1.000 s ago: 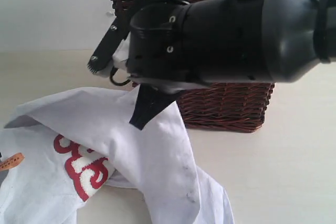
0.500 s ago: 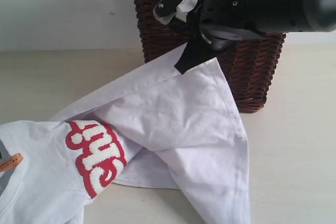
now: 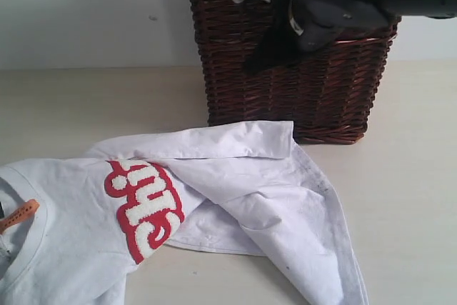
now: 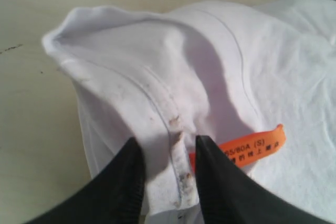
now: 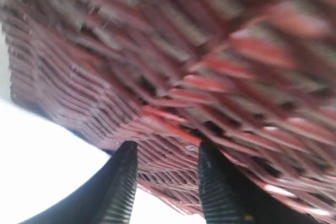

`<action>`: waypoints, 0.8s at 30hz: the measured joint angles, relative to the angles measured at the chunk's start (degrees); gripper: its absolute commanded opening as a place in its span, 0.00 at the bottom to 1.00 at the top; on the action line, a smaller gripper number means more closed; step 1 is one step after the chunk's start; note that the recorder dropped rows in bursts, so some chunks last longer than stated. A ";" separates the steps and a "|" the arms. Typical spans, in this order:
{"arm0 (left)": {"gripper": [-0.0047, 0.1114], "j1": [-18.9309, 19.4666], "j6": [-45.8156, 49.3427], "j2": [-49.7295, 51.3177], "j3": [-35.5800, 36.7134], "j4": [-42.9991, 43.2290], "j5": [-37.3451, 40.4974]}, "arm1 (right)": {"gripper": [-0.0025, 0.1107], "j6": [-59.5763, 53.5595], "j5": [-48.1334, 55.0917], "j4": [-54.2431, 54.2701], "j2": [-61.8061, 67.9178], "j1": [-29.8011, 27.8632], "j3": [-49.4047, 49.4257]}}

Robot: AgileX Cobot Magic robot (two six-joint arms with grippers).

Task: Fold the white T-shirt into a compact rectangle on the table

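The T-shirt (image 3: 243,191) lies crumpled and only part-folded on the table (image 3: 414,198). It is white, soft and creased, with faint dirty marks. One flap is turned over across its middle, leaving a straight folded edge. Fuzzy white lettering (image 3: 146,208) edged in red runs askew beside that flap. An orange tag (image 3: 18,214) sticks out at the collar (image 4: 176,129), whose soiled band rises between the fingers of my left gripper (image 4: 166,142). The table is pale cream, matte and flat.

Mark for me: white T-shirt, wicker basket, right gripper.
white T-shirt (image 3: 214,183), exterior view, on the folded-over panel beside the lettering.
wicker basket (image 3: 328,91), exterior view, on the woven front wall.
right gripper (image 5: 165,148), right wrist view, midway between its fingertips.
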 measured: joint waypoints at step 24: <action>0.47 0.12 8.39 -23.78 -0.96 -3.47 23.52 | 0.02 -45.54 -2.77 51.92 7.20 0.12 10.33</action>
